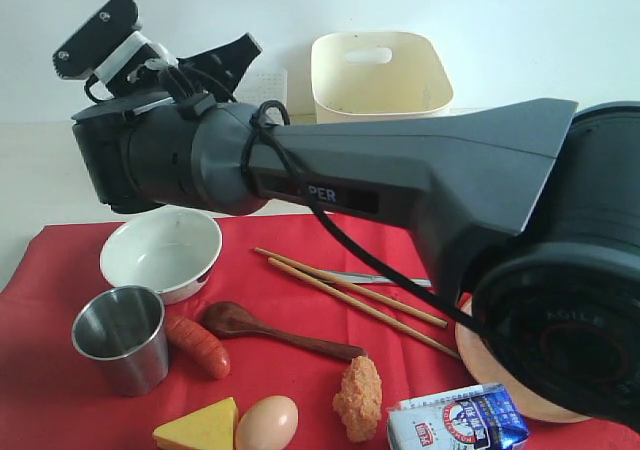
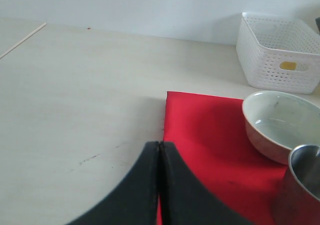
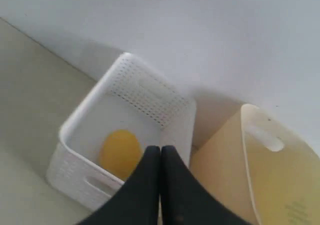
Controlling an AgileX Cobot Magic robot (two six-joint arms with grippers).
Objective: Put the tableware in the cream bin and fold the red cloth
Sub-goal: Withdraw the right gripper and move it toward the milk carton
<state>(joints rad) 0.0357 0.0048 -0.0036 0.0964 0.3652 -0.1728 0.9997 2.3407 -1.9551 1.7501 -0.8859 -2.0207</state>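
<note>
Cream bin [image 3: 220,177], smooth and round-cornered, is noted near the right gripper [image 3: 160,151], whose jaws are closed on nothing.

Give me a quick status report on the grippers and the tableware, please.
Left gripper shut, empty; right gripper shut near white basket. Bowl, cup, spoon, chopsticks on red cloth. Sausage beside cup.

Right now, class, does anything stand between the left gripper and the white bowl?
Nothing visible does. Between the shut left gripper and the white bowl lies only bare red cloth. The steel cup stands close beside the bowl, off that line.
</note>
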